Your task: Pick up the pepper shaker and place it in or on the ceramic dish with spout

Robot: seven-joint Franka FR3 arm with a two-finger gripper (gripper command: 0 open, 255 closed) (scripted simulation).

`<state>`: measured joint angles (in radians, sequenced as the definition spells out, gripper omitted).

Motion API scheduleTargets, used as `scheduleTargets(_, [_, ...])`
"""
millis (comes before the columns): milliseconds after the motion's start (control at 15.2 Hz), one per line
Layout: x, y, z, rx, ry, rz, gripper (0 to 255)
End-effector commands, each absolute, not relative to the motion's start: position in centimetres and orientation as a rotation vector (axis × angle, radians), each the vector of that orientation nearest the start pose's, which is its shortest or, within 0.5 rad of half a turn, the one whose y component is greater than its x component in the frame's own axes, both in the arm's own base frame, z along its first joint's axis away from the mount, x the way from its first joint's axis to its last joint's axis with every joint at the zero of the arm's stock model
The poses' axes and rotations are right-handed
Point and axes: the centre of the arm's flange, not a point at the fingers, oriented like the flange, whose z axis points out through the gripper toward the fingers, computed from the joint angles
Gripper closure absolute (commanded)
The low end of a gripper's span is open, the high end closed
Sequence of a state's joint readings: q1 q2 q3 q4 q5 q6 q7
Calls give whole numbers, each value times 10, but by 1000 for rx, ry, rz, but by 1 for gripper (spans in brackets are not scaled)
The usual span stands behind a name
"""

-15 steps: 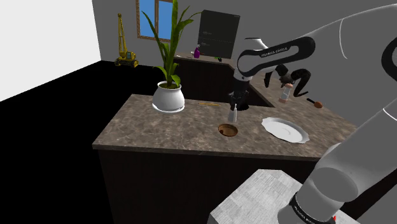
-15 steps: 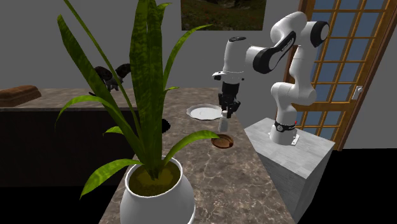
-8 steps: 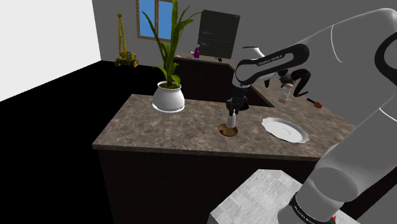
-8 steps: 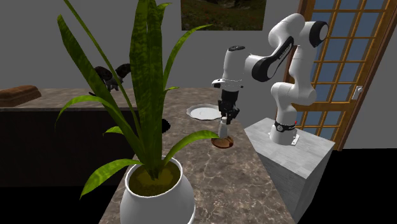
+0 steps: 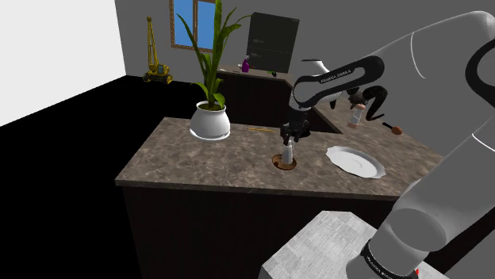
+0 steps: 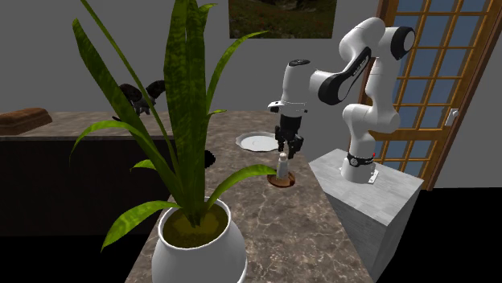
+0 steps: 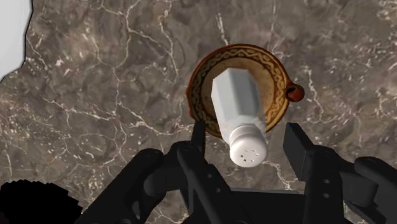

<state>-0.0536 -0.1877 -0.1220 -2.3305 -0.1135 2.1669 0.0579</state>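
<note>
A white pepper shaker [image 7: 236,105] with a holed cap stands upright in a small brown dish [image 7: 205,75] that has a patterned rim and a little spout. Both rest on the marbled brown counter [image 5: 214,162]. My gripper [image 7: 247,141] hangs just above the shaker's cap, open, its fingers apart on either side and not touching it. From the shoulder view the shaker [image 5: 288,152] rises out of the dish [image 5: 284,165] directly under the gripper [image 5: 290,137]. The second exterior view shows the shaker [image 6: 282,166], the dish [image 6: 281,182] and the gripper [image 6: 288,148] stacked the same way.
A white plate [image 5: 354,161] lies on the counter to the shoulder view's right of the dish. A white pot with a tall plant [image 5: 209,123] stands to its left. A small bottle [image 5: 355,116] and a wooden spoon [image 5: 391,127] sit farther back.
The gripper lowered the shaker into the brown dish, then opened its fingers and let go. It now sits slightly higher above the cap.
</note>
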Motion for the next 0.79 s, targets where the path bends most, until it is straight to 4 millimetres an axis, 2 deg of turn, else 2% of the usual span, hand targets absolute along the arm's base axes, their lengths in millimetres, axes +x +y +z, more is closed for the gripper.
scheduleTargets(0, [472, -89, 415, -3203, 271, -31, 0])
scheduleTargets(264, [472, -89, 415, -3203, 271, -31, 0])
scheduleTargets(528, [471, -85, 465, -3203, 271, -31, 0])
scheduleTargets(726, [471, -85, 465, -3203, 271, -31, 0])
